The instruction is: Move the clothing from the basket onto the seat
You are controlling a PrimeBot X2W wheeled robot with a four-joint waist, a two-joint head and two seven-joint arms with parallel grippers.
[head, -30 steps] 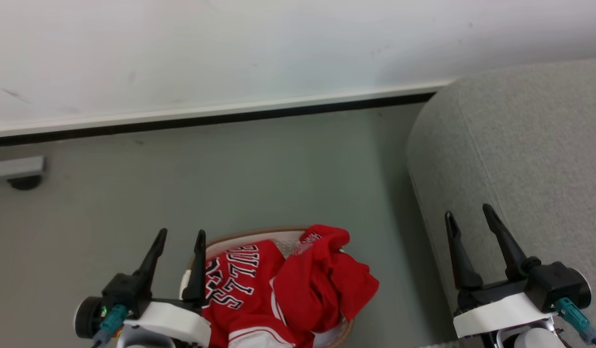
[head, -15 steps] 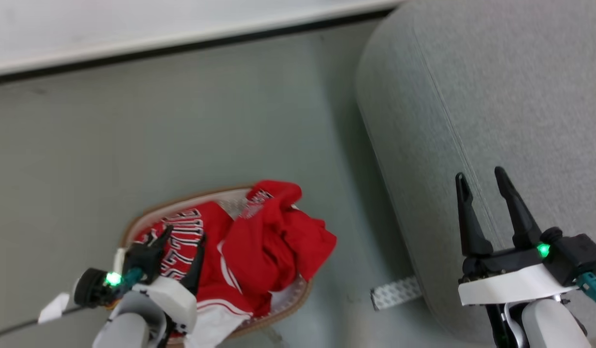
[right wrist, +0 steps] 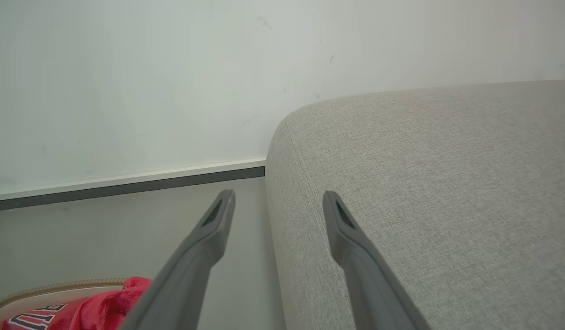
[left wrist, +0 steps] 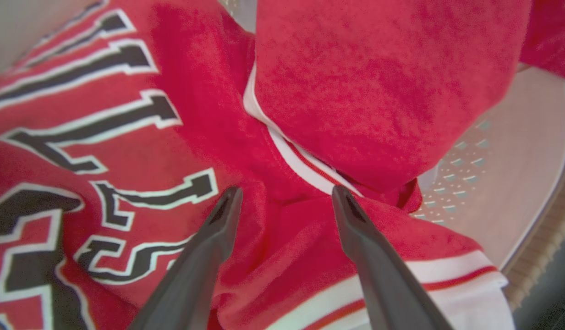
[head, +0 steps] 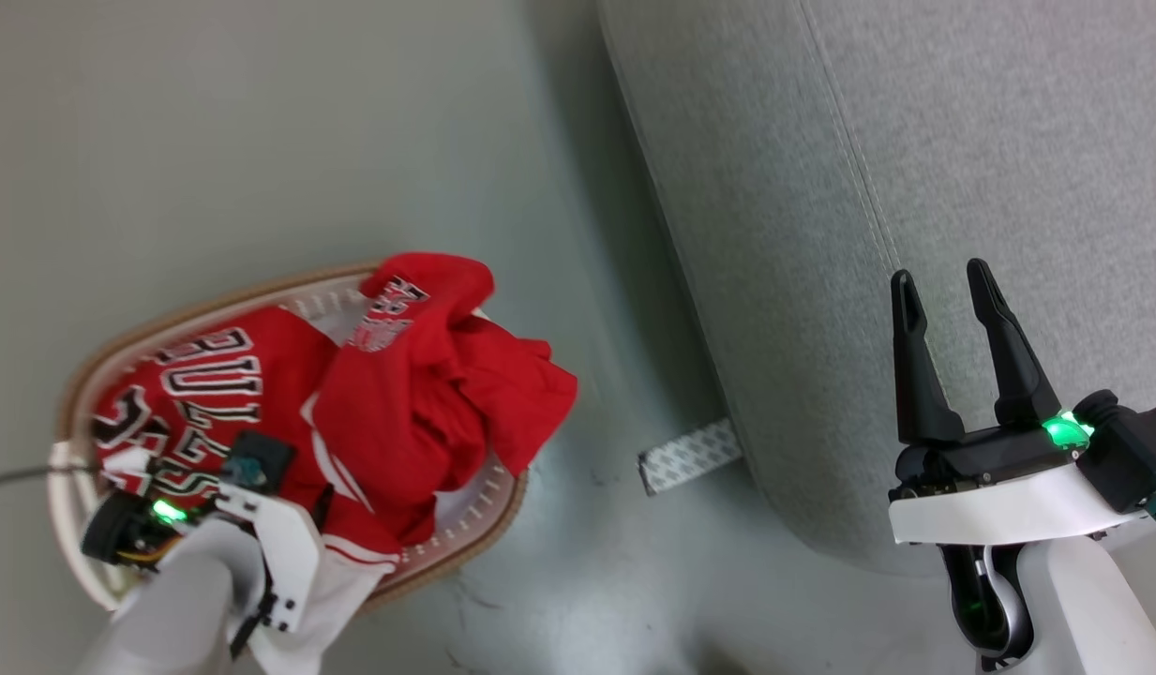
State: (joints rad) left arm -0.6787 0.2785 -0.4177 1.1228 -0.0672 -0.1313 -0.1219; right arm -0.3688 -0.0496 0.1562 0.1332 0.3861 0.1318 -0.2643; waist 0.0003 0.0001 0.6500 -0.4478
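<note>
Now | left claw (left wrist: 284, 195) wide, tips at clothing (head: 418, 394) | clothing heaped in basket (head: 259, 287), 8 o'clock | right claw (head: 940, 274) wide, 4 o'clock, over seat (head: 915, 141) edge | seat 2 o'clock

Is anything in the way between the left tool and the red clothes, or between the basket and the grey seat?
Nothing visible. The open left tool points straight at the clothing in the basket, nothing between them. From basket to seat there is floor, with one flat patterned strip beside the seat.
</note>
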